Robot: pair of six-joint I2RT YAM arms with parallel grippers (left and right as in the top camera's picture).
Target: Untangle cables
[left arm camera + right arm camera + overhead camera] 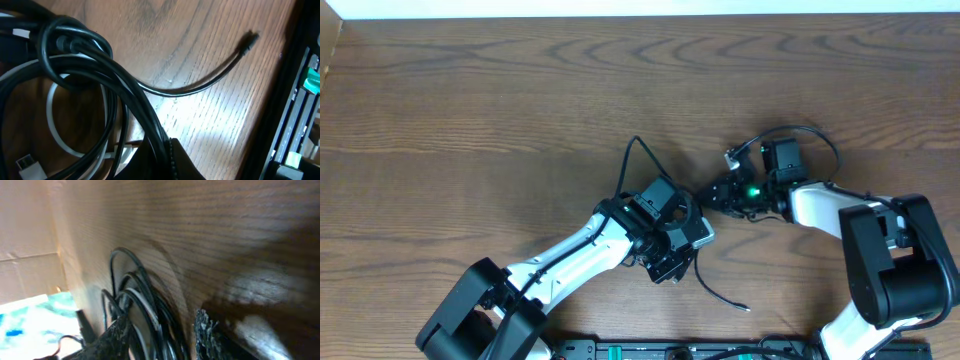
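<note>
Dark brown wooden counter (470,90), thin black and white plastic-coated cables (132,92)
Wood smooth, visibly grained, softly sheened; cable coating slick and glossy.

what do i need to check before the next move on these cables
1. Grip: left end effector shut on the cables: ok.
2. Second hold: right end effector open, cables between its tips but not pinched: not ok.
3. Tangle: white cable wrapped in with the rest: not ok.
4. Slack: loose black tail lies free on the table: ok.
5. Which cord the right side would catch: cannot tell.
</note>
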